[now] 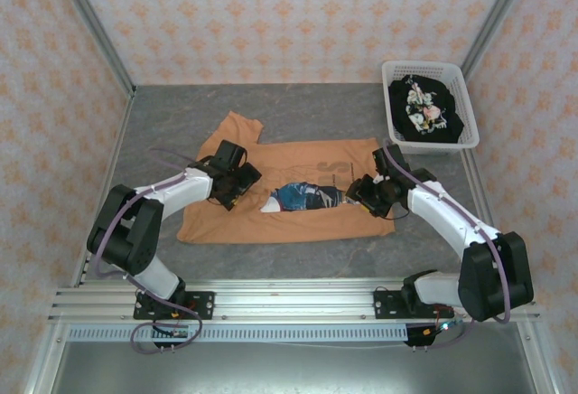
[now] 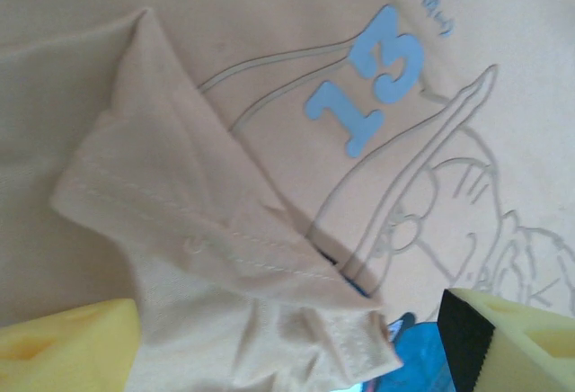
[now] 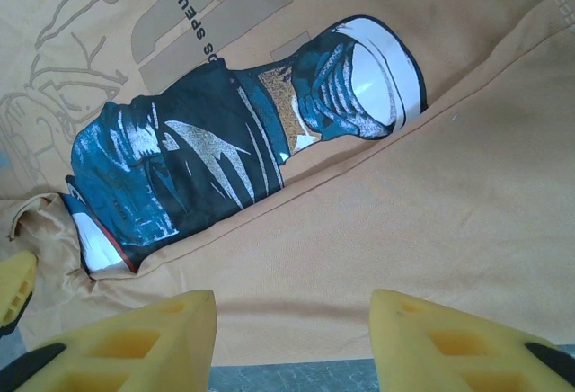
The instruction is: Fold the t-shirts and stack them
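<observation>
In the top view the left gripper sits left of centre, low over the left part of the tan shirt. That shirt lies spread on the grey table in the middle of the frame, one sleeve pointing to the upper left and its lower half folded up in places.

In the left wrist view the left gripper has its fingers wide apart at the bottom corners. A folded flap of tan shirt lies loose between them, not pinched. A blue "13" shows at upper right.

The blue-and-white print lies at centre in the top view, between the two grippers. The right gripper is just right of it, over the shirt's right edge.

In the right wrist view the right gripper is partly open with nothing between its fingers. Tan shirt and print lie beyond them.

At upper right of the top view, the white basket holds the crumpled black shirt, close to the tan one.
</observation>
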